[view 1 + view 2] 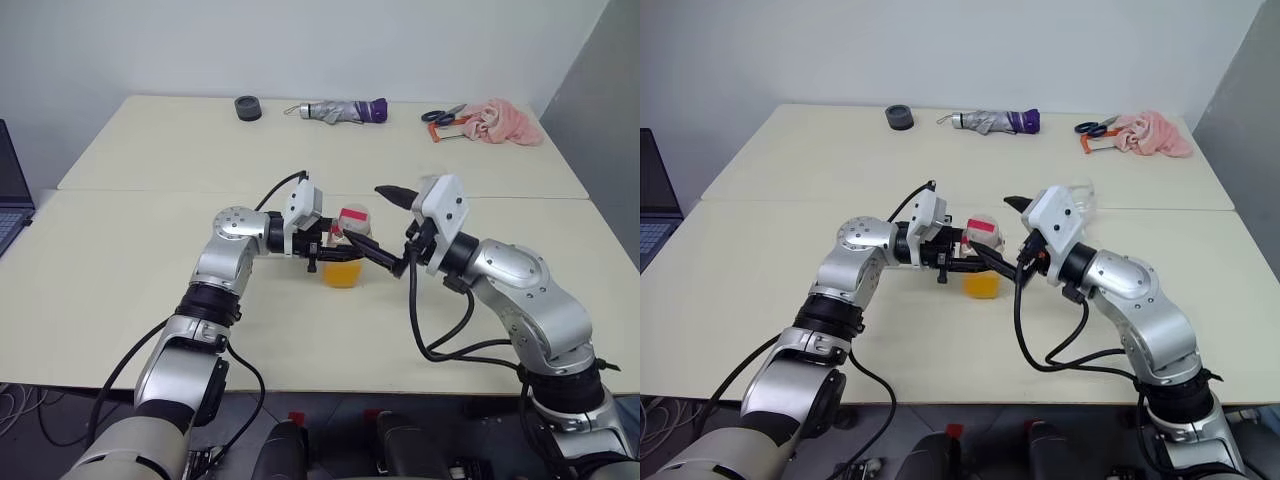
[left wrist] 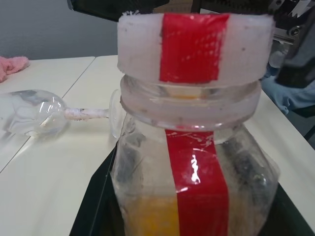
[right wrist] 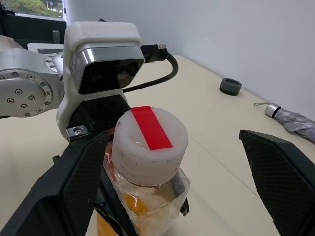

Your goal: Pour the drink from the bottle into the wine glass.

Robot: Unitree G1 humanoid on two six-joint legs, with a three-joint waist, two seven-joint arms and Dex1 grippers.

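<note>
Bottle (image 2: 192,162) gripped by left hand (image 1: 318,248) — right hand (image 1: 393,228) spread.

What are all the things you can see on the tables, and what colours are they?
bottle: one, clear with red strip and red-and-white cap, held at the near table's middle
drink: orange, in the bottle's bottom
wine glass: one, clear, lying on its side on the table
tape roll: one, dark grey, far table
umbrella: one, grey and purple, folded, far table
scissors: one, far table
cloth: one, pink, beside the scissors
laptop: one, dark, left edge
left gripper: shut on the bottle
right gripper: open, around the cap
</note>
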